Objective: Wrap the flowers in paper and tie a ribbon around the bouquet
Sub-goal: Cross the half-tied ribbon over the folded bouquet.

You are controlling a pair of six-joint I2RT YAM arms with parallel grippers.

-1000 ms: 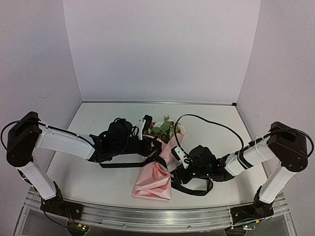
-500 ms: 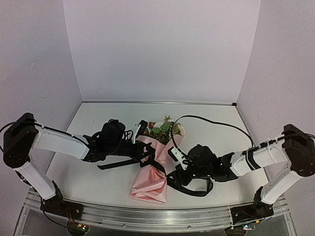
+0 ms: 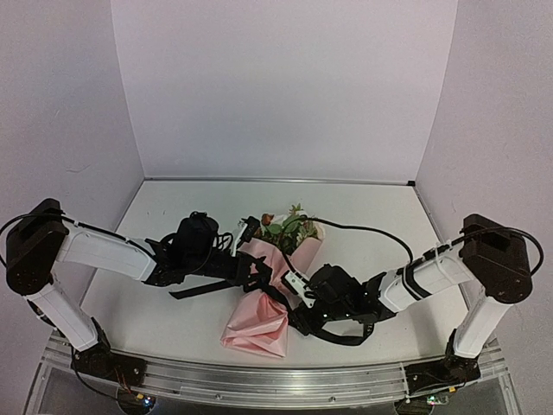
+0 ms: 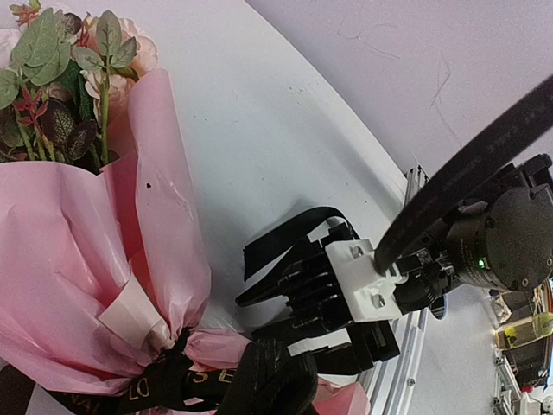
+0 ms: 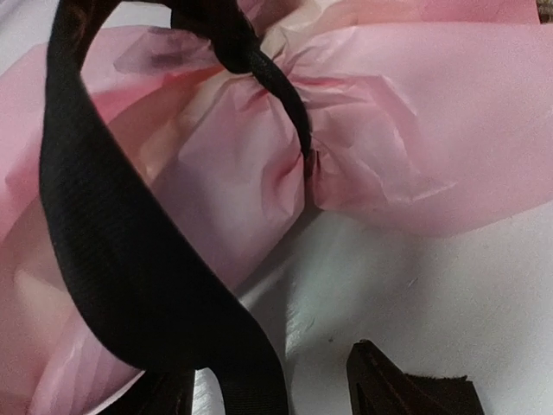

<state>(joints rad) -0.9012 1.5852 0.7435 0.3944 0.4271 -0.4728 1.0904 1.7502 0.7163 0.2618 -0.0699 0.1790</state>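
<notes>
The bouquet lies mid-table, flowers pointing away and the pink paper fanning toward the front. In the left wrist view the roses and leaves stand above the gathered paper. A black lettered ribbon cinches its neck. My left gripper sits at that neck, shut on the ribbon. My right gripper is just right of the neck. Its jaws are open, and a broad band of ribbon runs down between them from the knot. The stems are hidden.
A white strip is stuck on the paper near the neck. A loose black ribbon tail trails under the left arm. The right arm's cable arcs over the table. An aluminium rail runs along the front edge.
My right gripper has slid left up to the bouquet's neck and its jaws have narrowed. The left gripper pulled back left, and the bouquet shifted slightly left with it.
</notes>
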